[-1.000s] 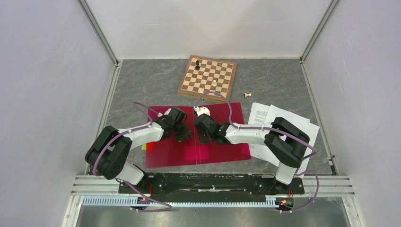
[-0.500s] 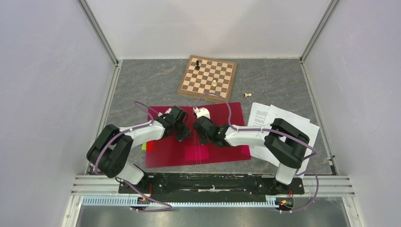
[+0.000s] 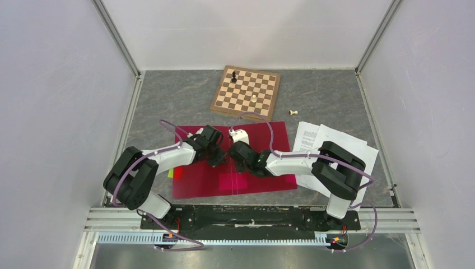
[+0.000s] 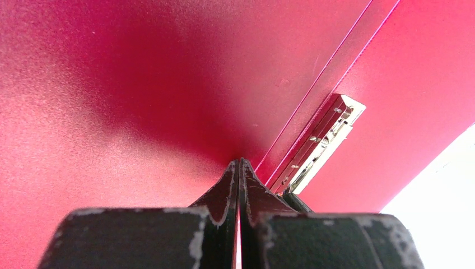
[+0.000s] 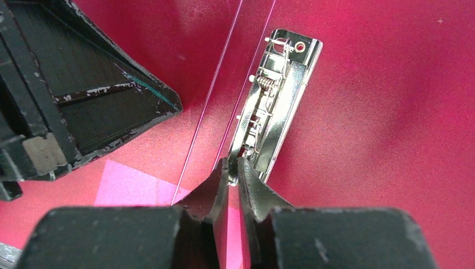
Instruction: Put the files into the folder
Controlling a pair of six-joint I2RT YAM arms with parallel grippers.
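Observation:
The crimson folder (image 3: 266,180) lies open and flat in front of both arms. Its metal clip (image 5: 280,101) sits by the spine and also shows in the left wrist view (image 4: 322,143). My left gripper (image 3: 220,162) is shut, its tips (image 4: 240,163) pressing the inner cover just left of the spine. My right gripper (image 3: 236,166) is shut on the near end of the clip (image 5: 232,166). The files (image 3: 361,150), white sheets with some printed text, lie on the table to the right of the folder, partly under my right arm.
A wooden chessboard (image 3: 246,92) with a black piece (image 3: 234,75) and a pale piece (image 3: 254,98) lies at the back. A loose pale piece (image 3: 293,112) lies right of it. A small yellow-green bit (image 3: 170,174) shows at the folder's left edge.
My right gripper has slid slightly left and nearer, closing in on the left gripper over the spine. The left arm, folder and files have stayed put.

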